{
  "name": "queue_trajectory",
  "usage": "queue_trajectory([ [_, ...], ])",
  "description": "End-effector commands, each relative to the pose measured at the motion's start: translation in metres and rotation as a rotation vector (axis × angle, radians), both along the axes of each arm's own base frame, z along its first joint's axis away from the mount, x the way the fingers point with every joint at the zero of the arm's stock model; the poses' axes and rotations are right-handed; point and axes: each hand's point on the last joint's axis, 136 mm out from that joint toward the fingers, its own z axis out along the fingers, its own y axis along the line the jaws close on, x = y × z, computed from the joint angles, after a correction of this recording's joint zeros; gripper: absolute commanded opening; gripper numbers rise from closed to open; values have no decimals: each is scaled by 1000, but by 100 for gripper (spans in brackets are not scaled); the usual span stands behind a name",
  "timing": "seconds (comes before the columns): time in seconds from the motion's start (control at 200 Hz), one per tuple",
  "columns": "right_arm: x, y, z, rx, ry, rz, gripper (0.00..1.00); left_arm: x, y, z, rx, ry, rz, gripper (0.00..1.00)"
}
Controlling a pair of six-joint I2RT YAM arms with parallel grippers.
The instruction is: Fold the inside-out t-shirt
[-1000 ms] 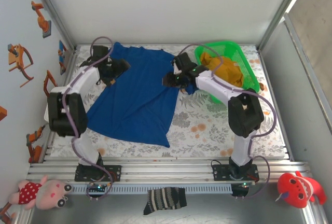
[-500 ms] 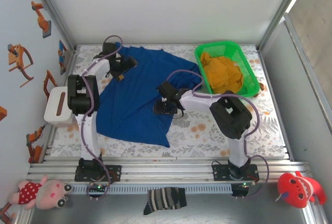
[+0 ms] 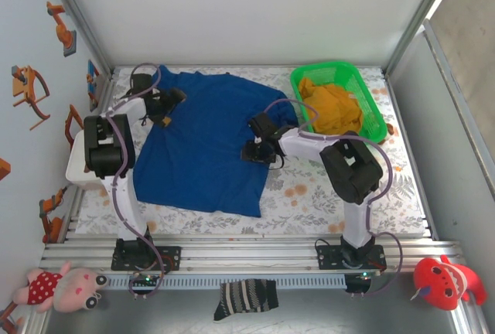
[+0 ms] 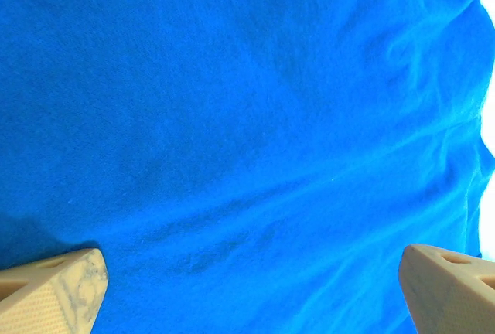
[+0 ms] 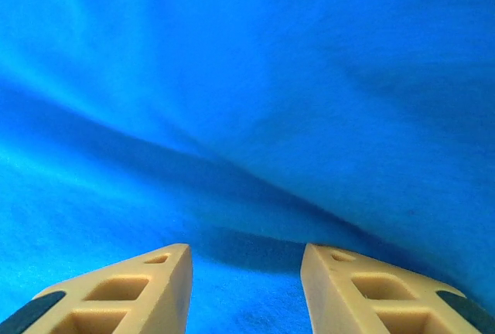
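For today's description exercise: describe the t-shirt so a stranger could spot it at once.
On the floral table, look left of the green basket. The t-shirt lies spread out there, royal blue, unlike the mustard-yellow garment in the basket.

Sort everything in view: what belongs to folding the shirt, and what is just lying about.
Job in hand: blue t-shirt, left gripper, right gripper.
Lying about: green basket, yellow garment in it, striped sock, pink plush toy, red plush toy.

Blue t-shirt [image 3: 205, 156] spread on floral table [image 3: 325, 187], yellow garment [image 3: 332, 106] in green basket [image 3: 321, 66]
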Motion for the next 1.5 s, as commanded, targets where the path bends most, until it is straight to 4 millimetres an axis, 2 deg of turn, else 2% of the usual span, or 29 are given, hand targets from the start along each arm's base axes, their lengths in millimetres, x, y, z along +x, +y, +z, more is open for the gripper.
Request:
queue_trajectory([
  [0.0,-26,-75,-43,-269,134,-48,43,-34,23,-32,39,141,62,97],
  [0.075,-20,-89,-40,-302,127,-64,43,-36,24,-28,30,128,66,97],
  [0.13,-16,-92,-35,-303,118,-61,43,-35,21,-25,20,118,58,97],
  [0.24,-10,-80,-16,-249,82,-11,43,-26,13,-8,-17,69,22,97],
  [0.3,-7,-70,2,-195,47,24,42,-20,8,9,-32,27,-4,97],
  [0.436,-12,-55,50,-113,-44,77,42,-15,0,60,-34,-79,-57,97],
  [0.511,-22,-46,67,-92,-73,111,43,-23,-7,84,-37,-108,-81,97],
  [0.586,-38,-34,74,-98,-87,157,43,-39,-15,101,-44,-117,-103,97],
  [0.721,-75,-12,67,-144,-90,229,42,-85,-34,114,-38,-110,-156,97],
  [0.881,-113,10,46,-178,-77,272,40,-152,-45,110,60,-77,-217,97],
  [1.001,-137,29,29,-184,-58,306,37,-195,-31,100,168,-47,-216,97],
  [1.097,-151,41,17,-198,-45,330,36,-220,-16,97,234,-36,-196,97],
  [1.227,-160,48,7,-213,-38,342,37,-238,-6,99,281,-43,-183,97],
  [1.397,-166,48,-5,-236,-25,351,36,-242,-5,101,274,-42,-181,97],
  [1.497,-165,47,-3,-237,-34,347,28,-242,-7,100,264,-37,-183,97],
])
